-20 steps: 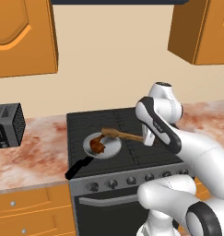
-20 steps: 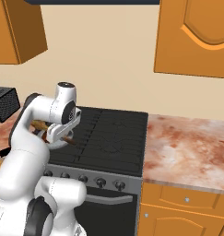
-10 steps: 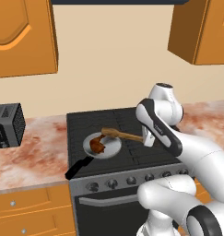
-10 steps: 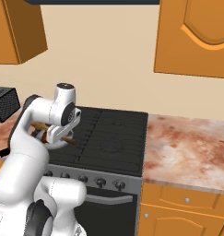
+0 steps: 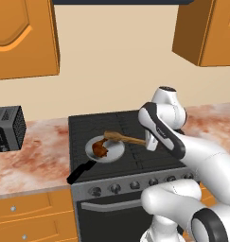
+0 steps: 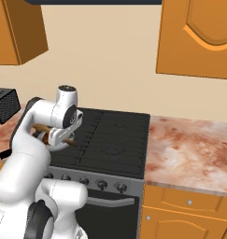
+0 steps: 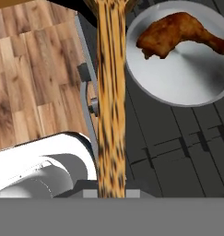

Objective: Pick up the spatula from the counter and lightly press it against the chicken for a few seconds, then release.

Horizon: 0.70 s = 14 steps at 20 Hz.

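My gripper is shut on the handle of a wooden spatula, which reaches left over the stove. The spatula's blade hangs over the far edge of a grey pan on the front left burner. A browned chicken leg lies in that pan, just in front of the blade; whether they touch I cannot tell. In the hand view the spatula handle runs straight up from my gripper, with the chicken leg in the pan to its right. From the right base the arm hides most of the spatula.
The pan's black handle sticks out over the front left of the black stove. A toaster stands on the marbled counter to the left. More counter lies right of the stove, and wooden cabinets hang above.
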Motion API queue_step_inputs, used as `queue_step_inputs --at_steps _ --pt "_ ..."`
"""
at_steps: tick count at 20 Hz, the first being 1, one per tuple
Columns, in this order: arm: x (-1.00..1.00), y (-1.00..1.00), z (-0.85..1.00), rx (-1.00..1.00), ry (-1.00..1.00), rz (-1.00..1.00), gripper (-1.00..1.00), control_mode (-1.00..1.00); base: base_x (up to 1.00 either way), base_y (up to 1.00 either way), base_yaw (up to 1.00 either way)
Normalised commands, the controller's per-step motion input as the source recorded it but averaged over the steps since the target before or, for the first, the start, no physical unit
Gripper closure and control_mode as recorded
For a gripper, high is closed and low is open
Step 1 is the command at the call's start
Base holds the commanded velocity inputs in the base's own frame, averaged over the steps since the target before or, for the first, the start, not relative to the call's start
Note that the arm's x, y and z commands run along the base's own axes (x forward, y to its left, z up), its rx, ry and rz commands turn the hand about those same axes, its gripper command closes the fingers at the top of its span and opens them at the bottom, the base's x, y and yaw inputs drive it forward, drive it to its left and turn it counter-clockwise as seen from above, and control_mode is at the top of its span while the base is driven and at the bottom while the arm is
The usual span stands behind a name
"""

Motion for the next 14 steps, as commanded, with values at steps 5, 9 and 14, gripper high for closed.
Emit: queue_step_inputs --at_steps 5,9,14 --pt "0.13 0.00 -0.10 0.00 0.01 0.00 1.00 -1.00 0.00 0.00 0.00" --pt "0.07 0.00 -0.03 0.00 0.01 0.00 1.00 -1.00 0.00 0.00 0.00" --pt "0.01 0.01 -0.04 0.00 0.02 0.00 1.00 -1.00 0.00 0.00 0.00"
